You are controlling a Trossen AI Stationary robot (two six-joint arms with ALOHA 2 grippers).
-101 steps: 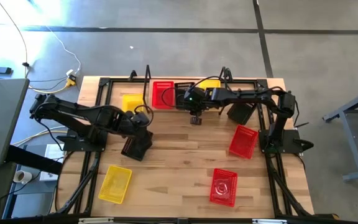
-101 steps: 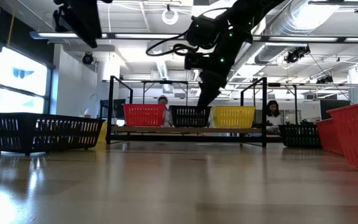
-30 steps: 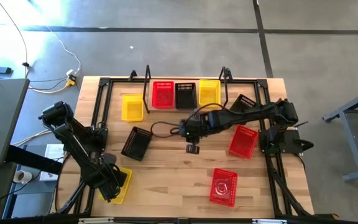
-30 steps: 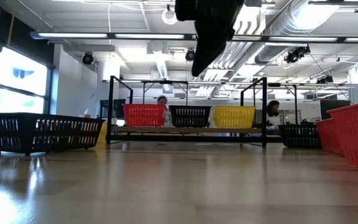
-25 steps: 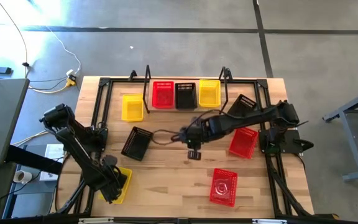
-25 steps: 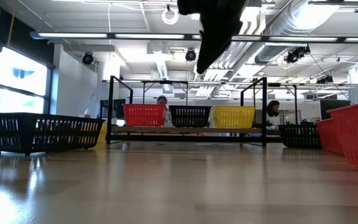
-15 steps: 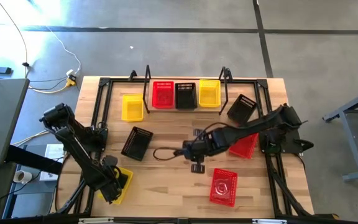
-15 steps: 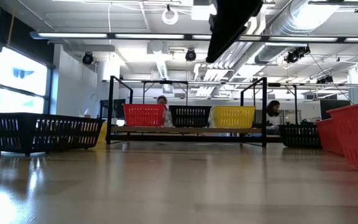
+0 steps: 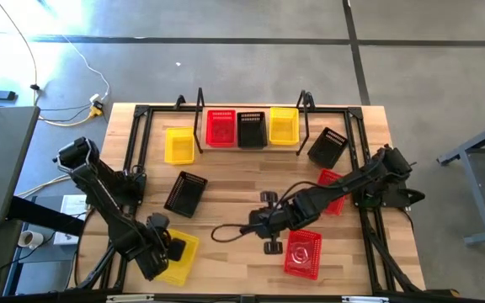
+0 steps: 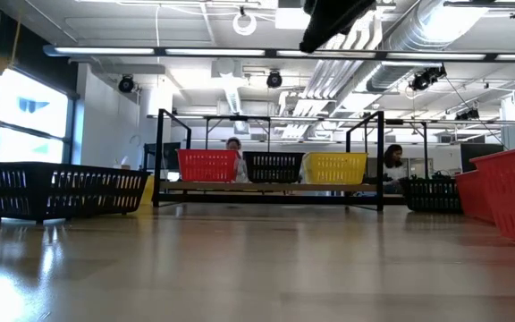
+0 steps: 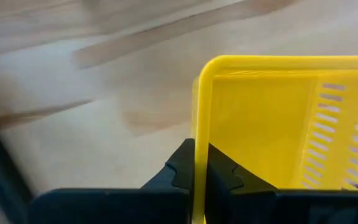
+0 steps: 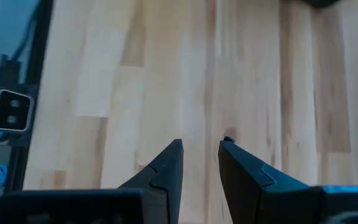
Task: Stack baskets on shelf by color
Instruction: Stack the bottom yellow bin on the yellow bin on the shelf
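High view: the left end effector [image 9: 173, 250] is pinching a yellow basket [image 9: 180, 256] at the tabletop's [image 9: 226, 202] near-left corner; the right end effector [image 9: 268, 244] is hovering part-open, empty.

Left wrist view: the fingers [image 11: 180, 167] are clamping the rim; lifting level should avoid slipping before reaching the shelf [image 9: 251, 145].

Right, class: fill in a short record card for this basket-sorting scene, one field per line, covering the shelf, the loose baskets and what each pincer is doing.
shelf: red basket, black basket, yellow basket, side by side
left pincer: shut on held yellow basket
right pincer: open, empty, above bare tabletop
loose red: two, at the table's right
loose black: two
loose yellow: one left of the shelf
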